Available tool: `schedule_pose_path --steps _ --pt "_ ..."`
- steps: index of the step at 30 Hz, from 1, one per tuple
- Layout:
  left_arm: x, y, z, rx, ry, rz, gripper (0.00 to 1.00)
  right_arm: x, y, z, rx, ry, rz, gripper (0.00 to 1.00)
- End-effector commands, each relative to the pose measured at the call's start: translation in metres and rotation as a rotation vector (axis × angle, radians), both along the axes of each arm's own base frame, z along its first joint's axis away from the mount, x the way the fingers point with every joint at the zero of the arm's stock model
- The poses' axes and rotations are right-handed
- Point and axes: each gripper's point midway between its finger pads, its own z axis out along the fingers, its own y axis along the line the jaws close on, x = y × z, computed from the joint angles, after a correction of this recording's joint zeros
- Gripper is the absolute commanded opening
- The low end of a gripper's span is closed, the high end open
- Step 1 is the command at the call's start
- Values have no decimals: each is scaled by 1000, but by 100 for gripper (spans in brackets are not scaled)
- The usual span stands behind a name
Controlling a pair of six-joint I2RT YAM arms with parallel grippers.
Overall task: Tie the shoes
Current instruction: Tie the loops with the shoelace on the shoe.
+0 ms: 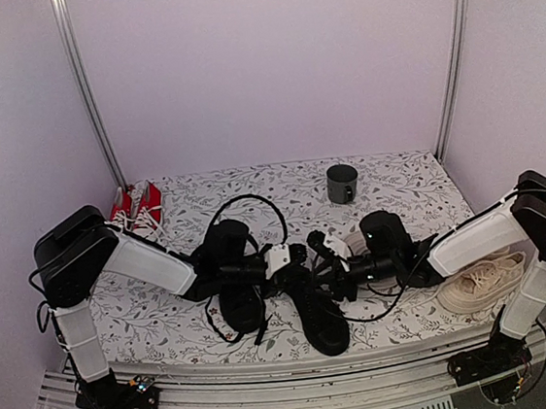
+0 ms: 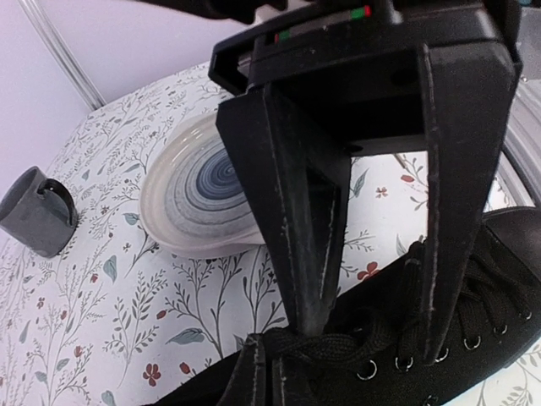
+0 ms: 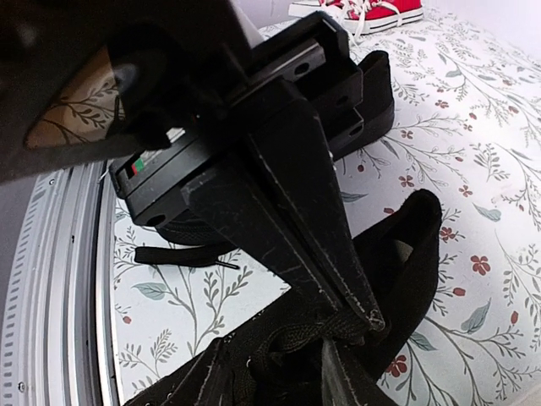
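Low at centre of the top view: all-black low-top lace-up sneaker. Left gripper clenched, seemingly on its thin black lace; right gripper released, jaws apart. Called for a taut lace and a regrasp close beside the metal eyelets.

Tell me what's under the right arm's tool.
Under the right tool lies a black shoe, laces bunched at its tip. The tool covers the eyelets beneath it.

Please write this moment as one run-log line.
task: tie shoes | left tool: shut, tips at laces of shoe | right tool: open, over same shoe
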Motion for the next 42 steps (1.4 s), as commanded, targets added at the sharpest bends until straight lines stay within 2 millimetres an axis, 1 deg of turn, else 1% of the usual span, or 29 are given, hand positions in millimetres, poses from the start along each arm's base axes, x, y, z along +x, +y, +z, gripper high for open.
schedule_pose_path --steps 1,3,5,7,8,12,13,15,18,21,24,29,34,36,38,40,42 --pt "5 3 7 -14 -3 14 0 7 2 5 -18 -131 2 33" --pt "5 2 7 -12 -3 10 0 8 1 7 -19 -133 -10 22" --pt "4 2 5 -6 1 2 0 9 -2 13 -11 -140 -30 11" --pt "4 2 3 5 2 -6 0 9 -8 19 -4 -148 -52 5" --pt "3 2 1 13 4 -12 0 9 -10 21 2 -146 -62 3" --pt "-2 4 -1 45 -2 -51 1 8 -19 28 34 -109 -75 2" --pt "-4 5 -1 52 -5 -63 7 8 -20 28 37 -98 -77 2" --pt "-5 7 2 59 -11 -78 15 8 -22 28 37 -93 -81 1" --pt "-8 8 5 71 -9 -100 23 8 -22 29 41 -94 -76 1" --pt "-9 7 6 75 7 -121 29 6 -19 30 50 -90 -56 1" --pt "-8 4 1 86 28 -128 34 4 -16 32 57 -85 -31 1" --pt "-4 -6 3 70 50 -131 37 2 -12 33 66 -79 -6 1" --pt "-2 -11 5 51 50 -142 36 -1 -11 32 68 -73 15 1" --pt "-3 -12 3 53 54 -147 33 -3 -11 31 68 -70 21 2" --pt "-4 -13 5 48 57 -158 25 -2 -10 31 69 -67 22 2" --pt "-6 -13 6 45 62 -166 16 -2 -10 30 68 -64 24 2" --pt "-7 -14 -8 65 87 -167 2 -4 -9 31 70 -57 33 4"
